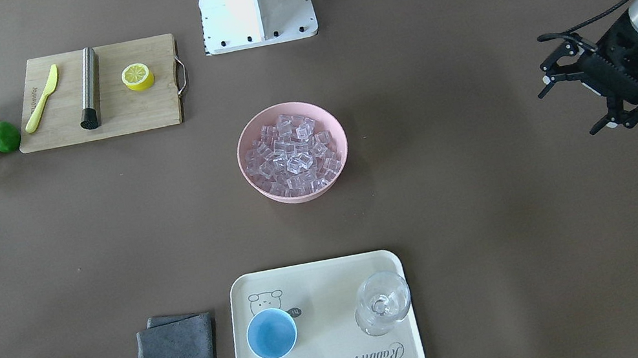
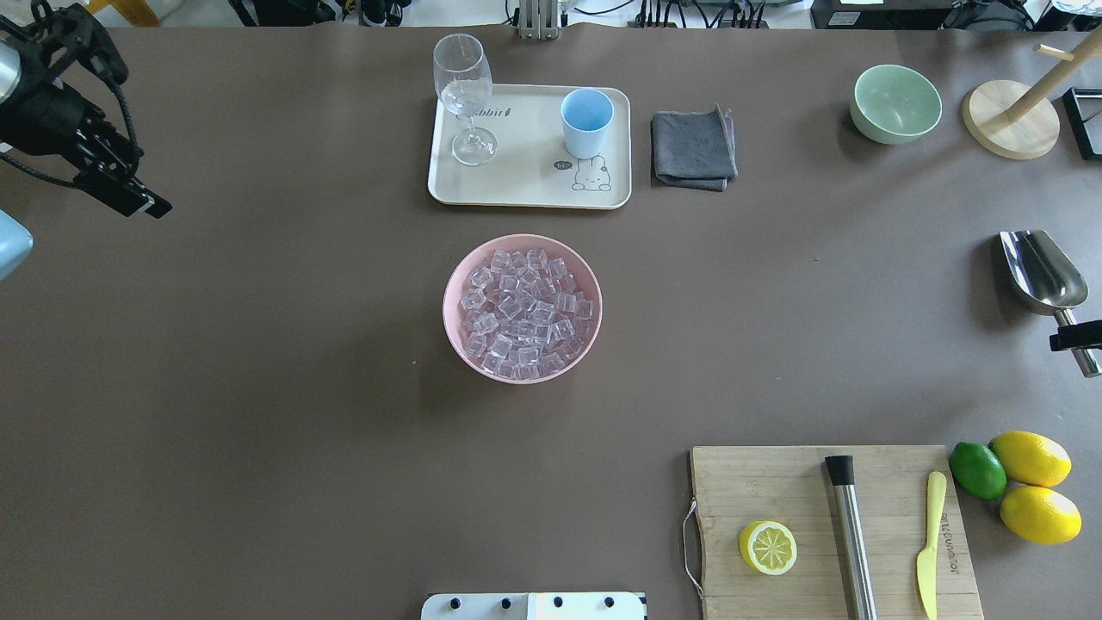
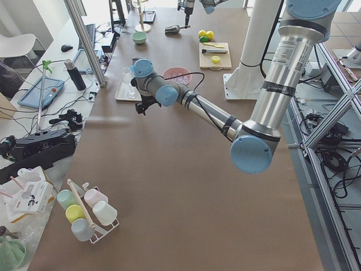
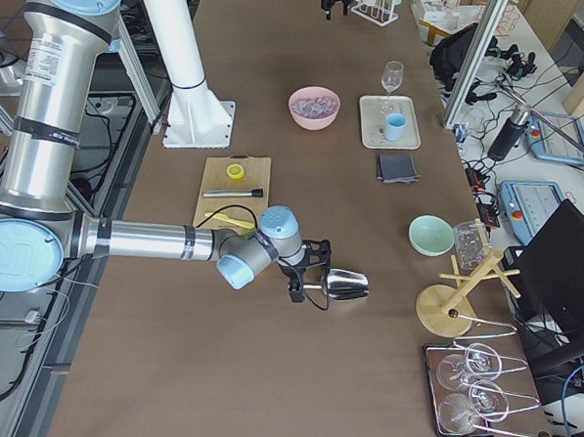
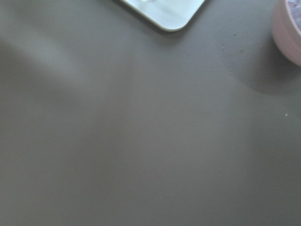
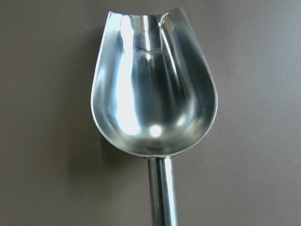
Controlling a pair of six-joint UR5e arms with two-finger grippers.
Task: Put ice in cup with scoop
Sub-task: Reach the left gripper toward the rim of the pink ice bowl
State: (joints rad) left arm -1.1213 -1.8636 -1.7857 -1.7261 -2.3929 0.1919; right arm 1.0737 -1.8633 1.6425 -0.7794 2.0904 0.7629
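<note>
left gripper (image 1: 574,101): we see it at the table's left edge, above bare table, fingers spread wide, holding nothing, well apart from everything else
glass (image 2: 466,96): clear stemmed, upright on the tray's left part in the overhead view
tray (image 2: 527,181): cream, rabbit print, on the far side of the table past the pink bowl
cup (image 2: 586,122): light blue, upright on the tray's right part, near the glass but not touching; we see no cubes in it
pink bowl (image 2: 456,284): mid-table, nearer the robot than the tray
ice (image 2: 525,312): clear cubes heaped in the pink bowl
cloth (image 2: 693,148): grey, folded, just beside the tray's right edge
cutting board (image 2: 775,482): near right; half lemon (image 2: 767,547), steel cylinder (image 2: 851,534), yellow knife (image 2: 929,542) on it
green bowl (image 2: 895,103): far right
scoop (image 2: 1042,271): silver, at the right edge, trough empty and open side up
right gripper (image 4: 310,276): at the scoop's rod handle; we mark it as open around the handle, going by the right wrist view, where the rod runs straight to the camera
lime (image 2: 977,470), lemons (image 2: 1030,458): right of the board, in a clump
</note>
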